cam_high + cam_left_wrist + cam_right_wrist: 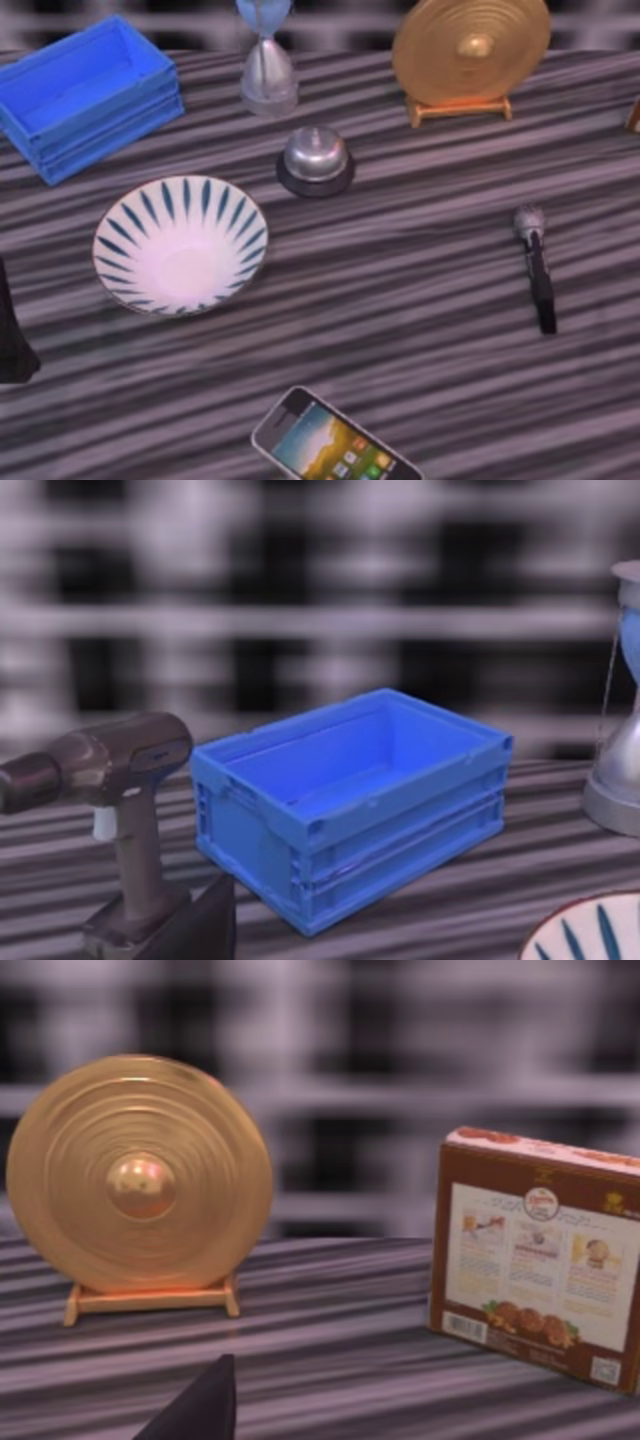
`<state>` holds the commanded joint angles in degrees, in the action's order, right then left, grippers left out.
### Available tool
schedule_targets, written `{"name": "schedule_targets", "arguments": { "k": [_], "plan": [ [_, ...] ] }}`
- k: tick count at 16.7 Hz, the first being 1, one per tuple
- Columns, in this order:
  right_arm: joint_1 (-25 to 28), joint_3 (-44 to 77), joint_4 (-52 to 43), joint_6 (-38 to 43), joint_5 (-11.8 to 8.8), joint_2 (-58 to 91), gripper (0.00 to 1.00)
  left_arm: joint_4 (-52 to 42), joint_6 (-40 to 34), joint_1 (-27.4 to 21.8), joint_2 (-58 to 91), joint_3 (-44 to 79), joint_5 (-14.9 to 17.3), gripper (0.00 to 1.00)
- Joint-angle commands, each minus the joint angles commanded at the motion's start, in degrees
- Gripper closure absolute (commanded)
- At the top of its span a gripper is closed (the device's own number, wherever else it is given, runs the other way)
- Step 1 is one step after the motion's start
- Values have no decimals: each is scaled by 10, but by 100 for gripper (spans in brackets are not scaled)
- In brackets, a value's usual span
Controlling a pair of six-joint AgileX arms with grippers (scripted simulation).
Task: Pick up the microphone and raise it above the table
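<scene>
On the striped grey-and-purplish table (330, 1320) you see a round golden gong with a raised centre boss (138, 1172), standing upright on its small wooden stand (150, 1300). Well apart from it stands a brown printed cardboard food box (535, 1255), upright with its pale label panel facing you. A dark pointed gripper fingertip (205, 1405) pokes in at the near edge.

Microphone (535, 262) lies right of bell (316, 160).

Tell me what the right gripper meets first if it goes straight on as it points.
Probably nothing soon: the right gripper aims at the gap between the gold gong and the brown box, over the table. Depth is unclear.
</scene>
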<state>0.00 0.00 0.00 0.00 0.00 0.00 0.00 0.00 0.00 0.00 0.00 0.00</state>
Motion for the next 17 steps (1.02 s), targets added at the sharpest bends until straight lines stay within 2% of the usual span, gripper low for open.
{"name": "schedule_targets", "arguments": {
  "k": [4, 8, 17],
  "plan": [
    [5, 16, -13, 3, 1, 18, 0, 0, 0, 0, 0, 0, 0, 0],
    [28, 104, -83, 23, 8, 126, 0, 0, 0, 0, 0, 0, 0, 0],
    [110, 467, -317, 117, 34, 634, 0, 0, 0, 0, 0, 0, 0, 0]
  ]
}}
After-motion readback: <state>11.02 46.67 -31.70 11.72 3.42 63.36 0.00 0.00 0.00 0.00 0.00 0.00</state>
